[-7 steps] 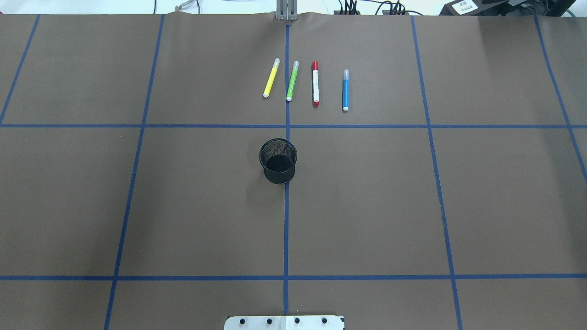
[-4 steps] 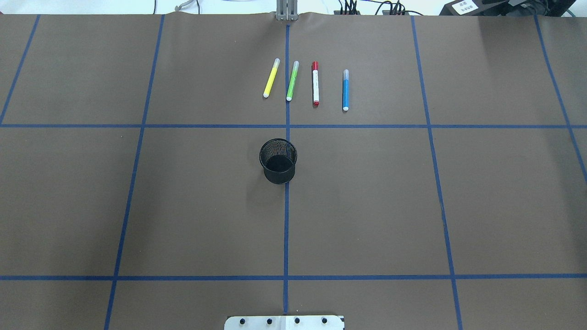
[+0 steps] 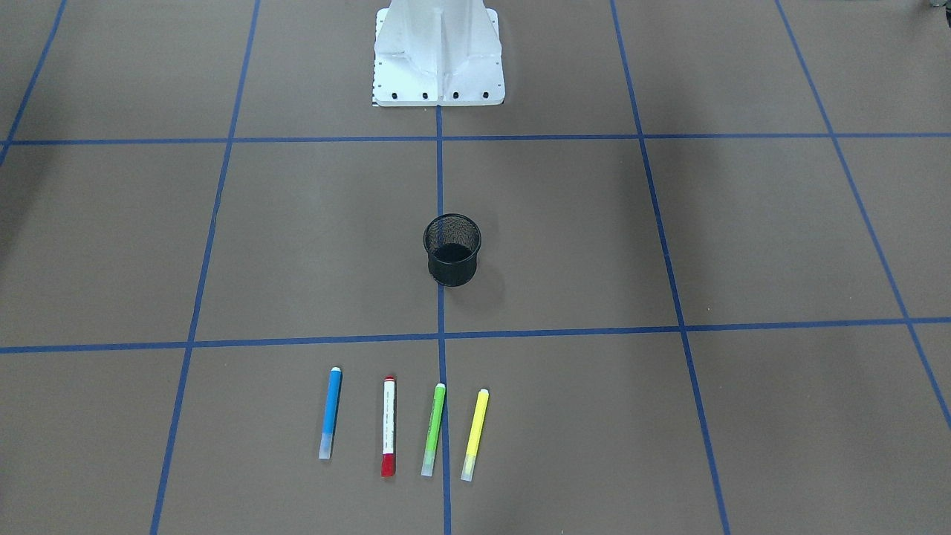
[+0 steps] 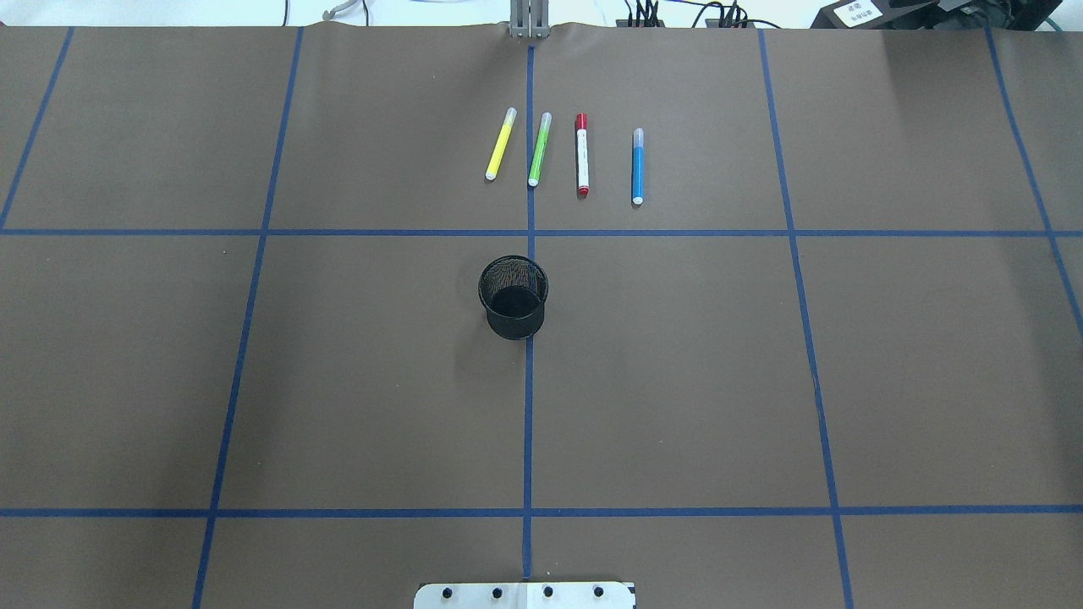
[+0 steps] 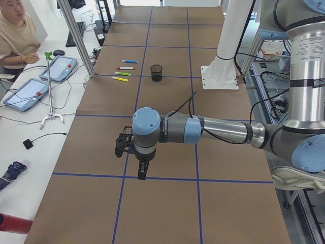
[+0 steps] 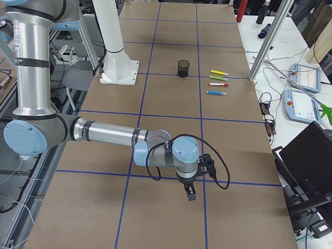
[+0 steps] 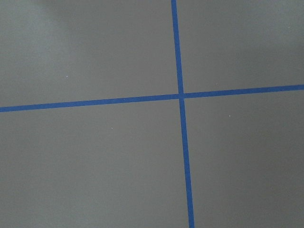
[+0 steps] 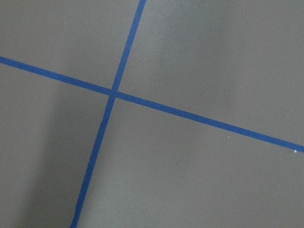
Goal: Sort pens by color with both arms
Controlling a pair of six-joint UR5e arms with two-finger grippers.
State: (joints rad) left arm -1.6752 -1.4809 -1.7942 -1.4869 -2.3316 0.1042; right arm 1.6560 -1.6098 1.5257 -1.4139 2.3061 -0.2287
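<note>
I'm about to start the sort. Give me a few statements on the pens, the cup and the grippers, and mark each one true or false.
1. The yellow pen, green pen, red-capped pen and blue pen all lie on the table, none in the mesh cup. True.
2. The blue pen lies right next to the yellow pen. False: the green pen and red-capped pen lie between them.
3. The mesh cup stands upright on the centre tape line. True.
4. The left gripper holds a pen. False: all four pens lie on the table, far from it.
</note>
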